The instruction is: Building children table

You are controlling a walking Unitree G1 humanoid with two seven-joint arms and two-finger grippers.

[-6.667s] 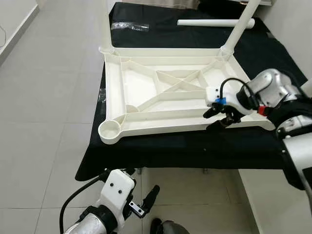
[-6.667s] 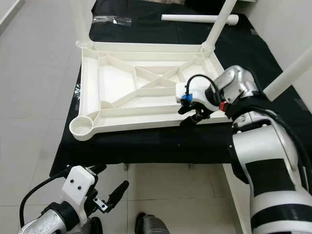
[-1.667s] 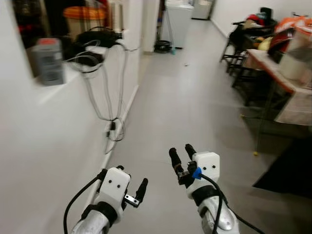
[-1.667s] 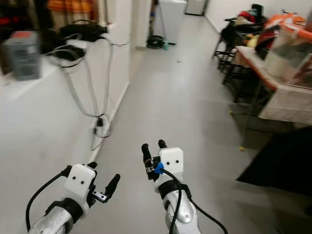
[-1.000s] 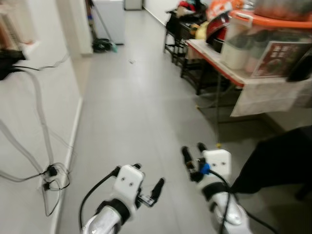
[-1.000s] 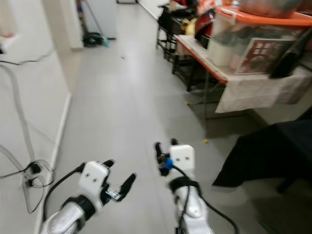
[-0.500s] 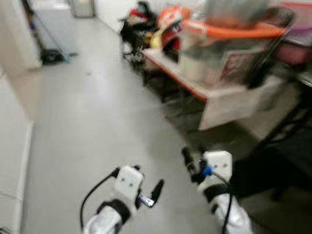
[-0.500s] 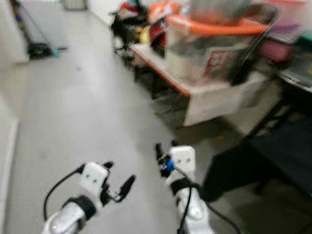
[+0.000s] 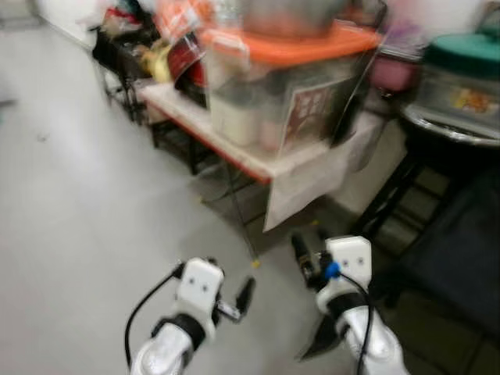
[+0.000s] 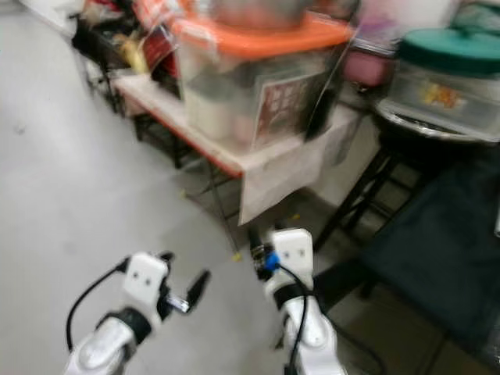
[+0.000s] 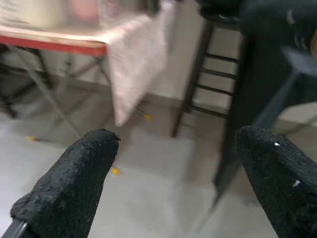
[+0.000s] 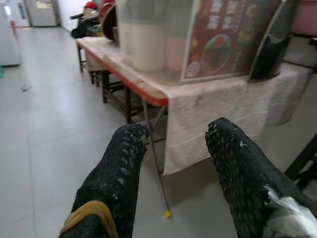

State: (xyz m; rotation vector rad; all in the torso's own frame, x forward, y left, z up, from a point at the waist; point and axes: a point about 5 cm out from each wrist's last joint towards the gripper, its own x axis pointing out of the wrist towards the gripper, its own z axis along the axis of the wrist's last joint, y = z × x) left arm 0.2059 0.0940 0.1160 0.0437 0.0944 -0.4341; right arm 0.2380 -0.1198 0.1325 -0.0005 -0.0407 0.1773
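Right wrist view, jaws apart, empty

Two head cameras looking forward and down, blurred, sharing the folding table [image 9: 234, 148] across the upper frame, left wrist camera close behind its spread fingers [image 11: 74, 183], facing the cloth edge, right wrist camera along its parted fingers [image 12: 116, 183], facing that table

Glossy grey tiled floor [image 9: 78, 195]; matt cloth on table [image 12: 208, 114]; translucent plastic bin [image 9: 273, 94], orange lid; rough textured black fingertips [image 12: 124, 158].
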